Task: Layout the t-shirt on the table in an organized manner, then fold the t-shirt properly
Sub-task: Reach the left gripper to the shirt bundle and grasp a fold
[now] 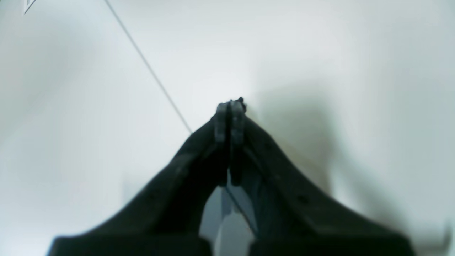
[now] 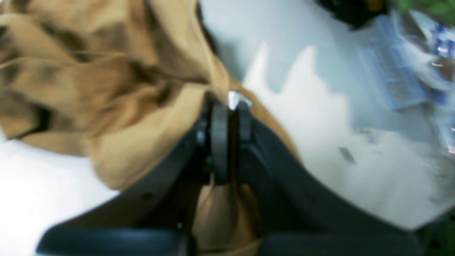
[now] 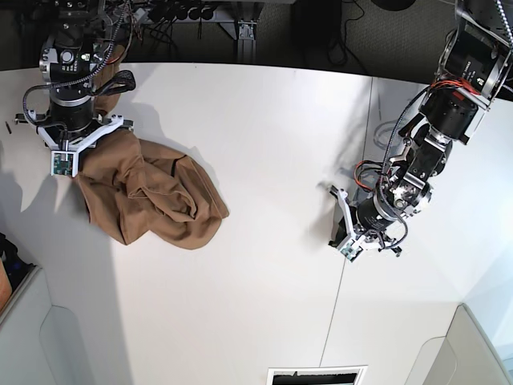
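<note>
The tan-brown t-shirt lies crumpled in a heap at the far left of the white table. Its upper corner is bunched under my right arm. In the right wrist view my right gripper is shut on a fold of the t-shirt, and cloth shows between the fingers behind the tips. My left gripper is well to the right of the shirt, low over bare table. In the left wrist view my left gripper is shut with nothing in it.
A thin dark seam runs front to back across the table right beside the left gripper; the left wrist view shows the seam too. Cables and dark equipment sit behind the far edge. Blurred blue-white clutter lies beyond the table.
</note>
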Controlling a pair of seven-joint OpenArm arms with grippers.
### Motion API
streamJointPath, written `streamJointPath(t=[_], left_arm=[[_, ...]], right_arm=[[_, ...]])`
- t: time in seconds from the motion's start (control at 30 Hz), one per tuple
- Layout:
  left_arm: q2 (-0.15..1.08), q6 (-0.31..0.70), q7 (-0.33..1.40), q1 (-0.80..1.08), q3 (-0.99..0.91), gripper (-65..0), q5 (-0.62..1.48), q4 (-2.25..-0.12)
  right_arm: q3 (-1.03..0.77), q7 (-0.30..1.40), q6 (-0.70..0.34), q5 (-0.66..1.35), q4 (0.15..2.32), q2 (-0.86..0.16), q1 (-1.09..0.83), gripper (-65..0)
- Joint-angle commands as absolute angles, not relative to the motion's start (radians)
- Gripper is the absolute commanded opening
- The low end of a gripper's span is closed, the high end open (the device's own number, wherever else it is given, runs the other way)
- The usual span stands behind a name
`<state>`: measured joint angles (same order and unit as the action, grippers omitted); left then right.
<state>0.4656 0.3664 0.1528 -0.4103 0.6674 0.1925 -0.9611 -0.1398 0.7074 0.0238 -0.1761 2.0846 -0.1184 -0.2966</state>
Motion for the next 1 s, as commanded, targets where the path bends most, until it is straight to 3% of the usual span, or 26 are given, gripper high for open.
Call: streamJointPath(t=[0.0, 0.3, 0.33, 0.43, 0.47, 0.9, 0.97], left_arm=[[0.477, 0.378, 0.242, -0.413, 0.669, -65.0, 0.176, -0.977], [0.448, 0.411, 0.419, -0.412, 0.669, -65.0, 0.356, -1.424], [0.429, 0.420, 0.450, -0.412, 0.669, -60.2, 0.364, -1.460], [0.364, 0.431, 0.493, -0.411, 0.669, -34.9, 0.403, -1.486], [0.342, 0.430, 0.488, -0.406, 0.669, -30.4, 0.403, -1.475], [0.104, 0.400, 0.358, -0.405, 0.669, -29.8, 0.246, -1.142], [0.084, 0.400, 0.339, -0.405, 0.669, -34.6, 0.246, -1.116]], right_arm=[[-0.142, 0.680, 0.025, -0.174, 2.107, -0.121, -0.291, -65.0], [-0.142, 0.681, 0.025, -0.157, 2.107, -0.121, -0.291, -65.0], [-0.142, 0.681, 0.025, -0.156, 2.107, -0.121, -0.292, -65.0], [-0.142, 0.682, 0.025, -0.157, 2.107, -0.121, -0.292, -65.0], [-0.142, 0.686, 0.025, -0.157, 2.107, -0.121, -0.295, -65.0], [-0.142, 0.701, 0.010, -0.151, 2.107, -0.113, -0.295, -65.0], [-0.142, 0.701, 0.010, -0.143, 2.107, -0.113, -0.295, -65.0]])
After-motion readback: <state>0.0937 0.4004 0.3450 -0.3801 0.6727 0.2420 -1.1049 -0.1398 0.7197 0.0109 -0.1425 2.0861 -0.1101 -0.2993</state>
